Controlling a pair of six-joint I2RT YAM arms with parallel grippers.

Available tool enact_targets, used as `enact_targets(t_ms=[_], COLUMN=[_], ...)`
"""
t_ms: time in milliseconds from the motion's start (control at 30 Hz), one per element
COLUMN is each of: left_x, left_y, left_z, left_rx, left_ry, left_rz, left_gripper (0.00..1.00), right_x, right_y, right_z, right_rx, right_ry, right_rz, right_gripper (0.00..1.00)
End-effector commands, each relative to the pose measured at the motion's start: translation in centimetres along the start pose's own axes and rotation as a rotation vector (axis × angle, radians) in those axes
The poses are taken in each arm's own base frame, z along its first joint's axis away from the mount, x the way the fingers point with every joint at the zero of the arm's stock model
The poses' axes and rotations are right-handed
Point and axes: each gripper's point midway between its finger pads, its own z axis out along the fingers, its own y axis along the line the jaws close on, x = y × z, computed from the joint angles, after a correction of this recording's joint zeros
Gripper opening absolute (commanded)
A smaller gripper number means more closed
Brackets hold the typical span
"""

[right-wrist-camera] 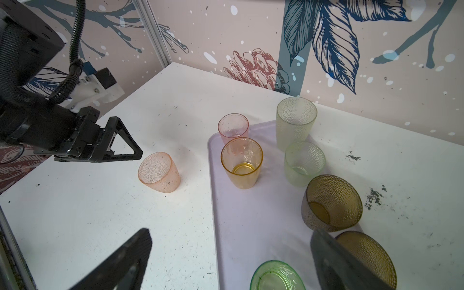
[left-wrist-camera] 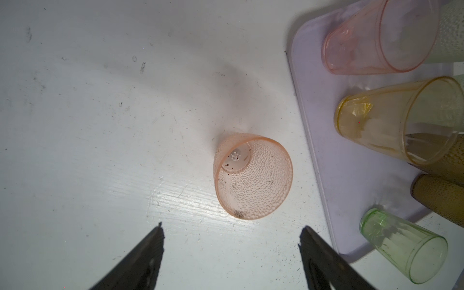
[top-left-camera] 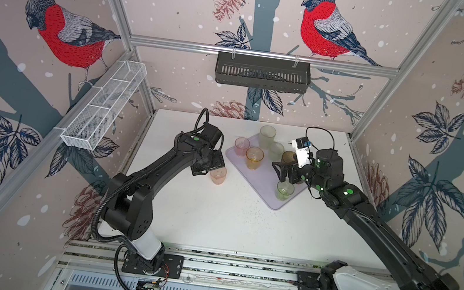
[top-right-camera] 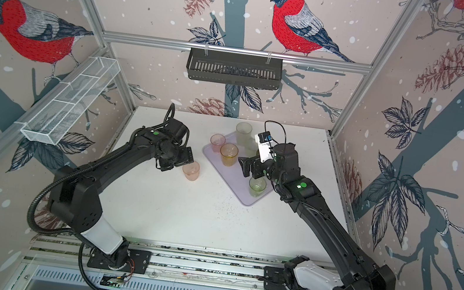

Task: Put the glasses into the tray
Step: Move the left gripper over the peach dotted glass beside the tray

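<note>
A pink dimpled glass (left-wrist-camera: pixel 252 178) stands alone on the white table, left of the pale lilac tray (top-left-camera: pixel 261 187). My left gripper (left-wrist-camera: pixel 232 228) is open just short of this glass (top-left-camera: pixel 218 175), with nothing between its fingers. On the tray stand a smooth pink glass (right-wrist-camera: pixel 233 128), an amber one (right-wrist-camera: pixel 242 163), two frosted ones (right-wrist-camera: pixel 296 120), two brown ones (right-wrist-camera: pixel 331 203) and a green one (right-wrist-camera: pixel 276 276). My right gripper (right-wrist-camera: pixel 232 234) hangs open above the tray's near part, empty, by the green glass (top-left-camera: pixel 285 190).
A black slatted basket (top-left-camera: pixel 262 73) hangs on the back rail. A white wire mesh basket (top-left-camera: pixel 103 106) is fixed along the left wall. Dark crumbs dot the white table (top-left-camera: pixel 229 222) in front of and to the right of the tray.
</note>
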Motion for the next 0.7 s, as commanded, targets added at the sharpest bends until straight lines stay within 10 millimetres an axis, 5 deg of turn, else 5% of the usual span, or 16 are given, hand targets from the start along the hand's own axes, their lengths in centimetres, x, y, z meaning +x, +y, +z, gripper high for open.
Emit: enact_targets(t_ms=[0, 667], left_x=[0.0, 0.1], left_y=[0.0, 0.5], left_z=[0.7, 3.9], left_rx=[0.002, -0.053], left_ry=[0.006, 0.035], left_rz=[0.009, 0.02], left_gripper=[0.79, 0.5], right_x=[-0.4, -0.4], right_y=[0.3, 0.2], right_z=[0.0, -0.1], right_rx=[-0.011, -0.002], right_ry=[-0.012, -0.013], right_rz=[-0.017, -0.024], right_gripper=[1.0, 1.0])
